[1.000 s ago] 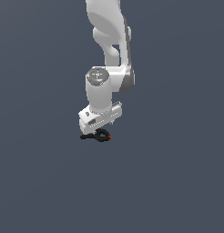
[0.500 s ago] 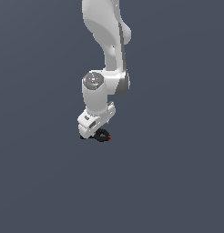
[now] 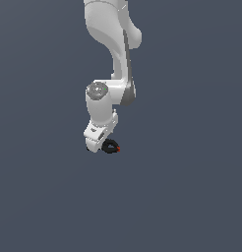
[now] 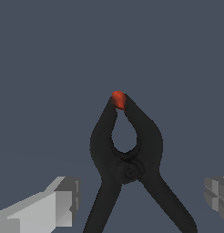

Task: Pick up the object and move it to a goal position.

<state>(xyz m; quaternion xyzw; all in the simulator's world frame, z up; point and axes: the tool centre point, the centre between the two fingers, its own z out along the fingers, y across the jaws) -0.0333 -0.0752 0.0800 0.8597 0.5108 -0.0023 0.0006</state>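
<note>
In the exterior view my arm (image 3: 118, 49) comes down from the top of the frame and folds at the wrist, so that my gripper (image 3: 96, 143) hangs low over the plain dark floor (image 3: 192, 197). I hold it tilted because the spring clamp (image 3: 111, 146) lies flat and small on that floor, and I need my fingers down at its level to take it. The clamp sits just beside the gripper on the exterior view's right, its rounded black body showing next to the white finger housing, and its orange-red tip (image 3: 118, 148) pointing away toward that same side. I cannot tell from this view whether anything touches it.

The wrist view explains the arrangement better. One finger (image 4: 52, 205) appears at one edge, the clamp (image 4: 127, 159) lies in the middle with its tip (image 4: 118, 99) pointing away from the camera, and the other finger (image 4: 217, 193) appears at the opposite edge. My jaws stand wide, with clear floor between each finger and the clamp, so I hold nothing yet. The two thin handles splay back toward me and, just behind the pivot, lie roughly between the fingers, with the body beyond them. I judge that is why I am set this way: closing across the body gives a steadier grasp than pinching the splayed handles, which could slip or twist away.
</note>
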